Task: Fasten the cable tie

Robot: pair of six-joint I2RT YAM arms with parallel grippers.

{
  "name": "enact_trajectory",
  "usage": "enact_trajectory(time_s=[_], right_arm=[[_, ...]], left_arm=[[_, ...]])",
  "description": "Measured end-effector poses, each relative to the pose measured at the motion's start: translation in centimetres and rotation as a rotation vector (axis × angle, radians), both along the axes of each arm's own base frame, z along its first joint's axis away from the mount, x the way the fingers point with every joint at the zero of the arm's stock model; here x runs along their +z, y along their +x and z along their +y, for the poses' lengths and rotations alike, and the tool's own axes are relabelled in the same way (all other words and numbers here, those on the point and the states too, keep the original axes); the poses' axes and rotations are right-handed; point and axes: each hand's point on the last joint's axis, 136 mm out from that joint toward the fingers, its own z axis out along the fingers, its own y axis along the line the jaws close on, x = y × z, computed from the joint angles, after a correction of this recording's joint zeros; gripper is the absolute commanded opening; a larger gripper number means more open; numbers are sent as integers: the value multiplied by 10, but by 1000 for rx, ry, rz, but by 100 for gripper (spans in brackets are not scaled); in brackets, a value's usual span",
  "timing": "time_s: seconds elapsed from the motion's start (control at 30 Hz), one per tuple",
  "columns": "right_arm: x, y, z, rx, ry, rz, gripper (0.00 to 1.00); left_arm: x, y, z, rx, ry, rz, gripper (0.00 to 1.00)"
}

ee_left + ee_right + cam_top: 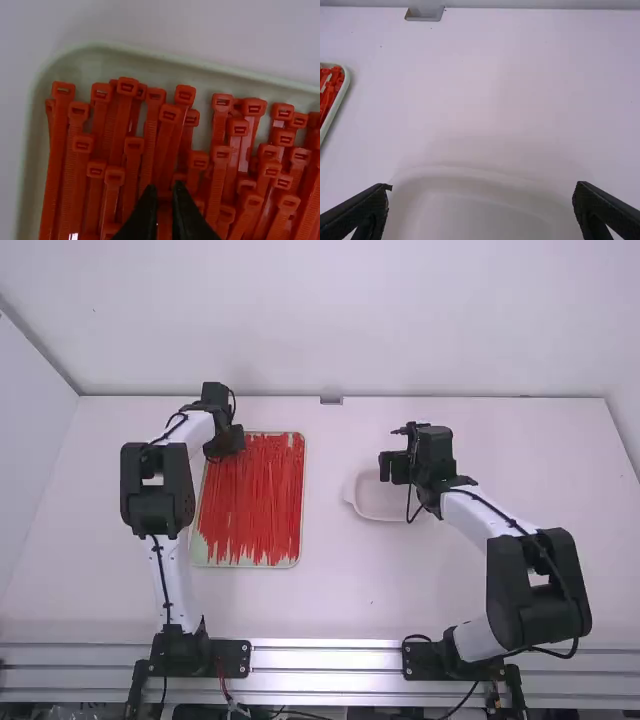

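My left pincer (222, 443) sits low over the far left corner of the pale green tray (297, 443). That is the end where the square heads of the orange cable ties (250, 500) lie. I am at this end because the heads are raised and fanned apart, so it is easier here to separate one strap from the heap. The pincer is drawn narrow, its two black tips down among the ties, with one cable tie (165, 225) in the slim gap between them, just behind the row of heads. I judge that it is pinched, though the contact itself is hard to make out. The other ties lie roughly parallel along the tray, some on top of one another.

My right pincer (392, 468) is well apart from all this, on the other side of the white table (400, 570). It is spread wide and holds nothing. It hangs over the far wall of a shallow white tub (365, 502). I think it waits there so that it stays clear of the tray yet near enough to take the tie's free tail. The tub probably stands there for finished loops.

Fastening has not begun, since no tie is bent or threaded. The next move needs a clean lift of a single strap, and neighbouring ties may snag and come up with it.
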Motion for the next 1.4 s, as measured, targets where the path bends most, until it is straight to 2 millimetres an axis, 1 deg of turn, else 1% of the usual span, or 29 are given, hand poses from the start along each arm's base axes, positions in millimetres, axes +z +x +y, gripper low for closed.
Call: enact_trajectory(time_s=[0.2, 0.37, 0.57, 0.63, 0.73, 0.8, 0.83, 0.87, 0.9, 1.0, 1.03, 1.07, 1.1, 1.13, 1.2, 1.23, 1.4], right_arm=[[0, 0, 0, -1, 2, 0, 98], [0, 0, 0, -2, 1, 0, 98], [0, 0, 0, 1, -1, 0, 98], [0, 0, 0, 1, -1, 0, 98], [0, 0, 0, -1, 1, 0, 98], [0, 0, 0, -1, 0, 0, 98], [0, 0, 0, 1, -1, 0, 98], [0, 0, 0, 0, 1, 0, 98], [0, 0, 0, -1, 1, 0, 98], [0, 0, 0, 1, 0, 0, 98], [0, 0, 0, 0, 0, 0, 98], [0, 0, 0, 0, 1, 0, 98], [0, 0, 0, 0, 0, 0, 98], [0, 0, 0, 0, 0, 0, 98], [0, 0, 0, -2, 2, 1, 98], [0, 0, 0, 0, 0, 0, 98], [0, 0, 0, 0, 1, 0, 98]], left_arm=[[0, 1, 0, 0, 0, -3, 2], [1, 2, 0, 1, 0, -10, 2], [-1, -4, 0, 0, -1, 18, 2], [2, -7, 0, 0, -2, 38, 2], [16, -2, 0, 0, -2, 34, 2], [40, 8, 0, 0, -1, 10, 2], [46, 11, 1, 0, 0, 3, 2], [58, 15, 1, 0, 0, -10, 2], [64, 17, 1, 0, 1, -16, 2], [100, 27, 2, 0, 3, -59, 2], [106, 29, 1, 0, 4, -67, 2], [119, 32, 0, -3, 5, -86, 2], [124, 34, -1, -4, 5, -96, 2], [134, 37, -2, -7, 7, -114, 2], [146, 39, -4, -8, 20, -135, 2], [148, 39, -5, -9, 24, -137, 2], [167, 33, -21, -30, 93, -156, 2]])
